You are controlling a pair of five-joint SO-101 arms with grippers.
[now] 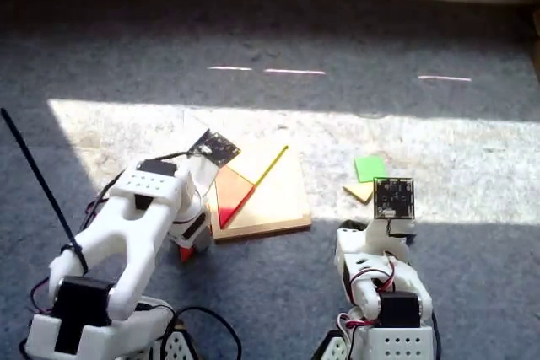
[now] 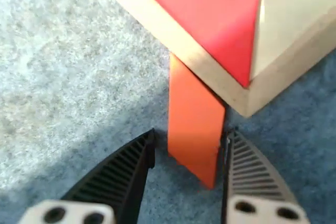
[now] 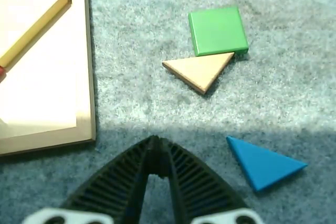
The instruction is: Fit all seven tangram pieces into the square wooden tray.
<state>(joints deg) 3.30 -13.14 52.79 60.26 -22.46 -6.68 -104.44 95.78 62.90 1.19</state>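
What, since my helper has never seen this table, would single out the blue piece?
On the right arm's side of the square wooden tray, three loose pieces lie on the carpet. The green square and tan triangle sit close together; the blue triangle lies apart from them, in shadow, nearest the right gripper.

Legible text, labels, brands, numbers, signs: none.
Wooden tray, green piece, blue piece — plain, unmarked faces.
Circuit board on the right arm's wrist — any print too small to read.
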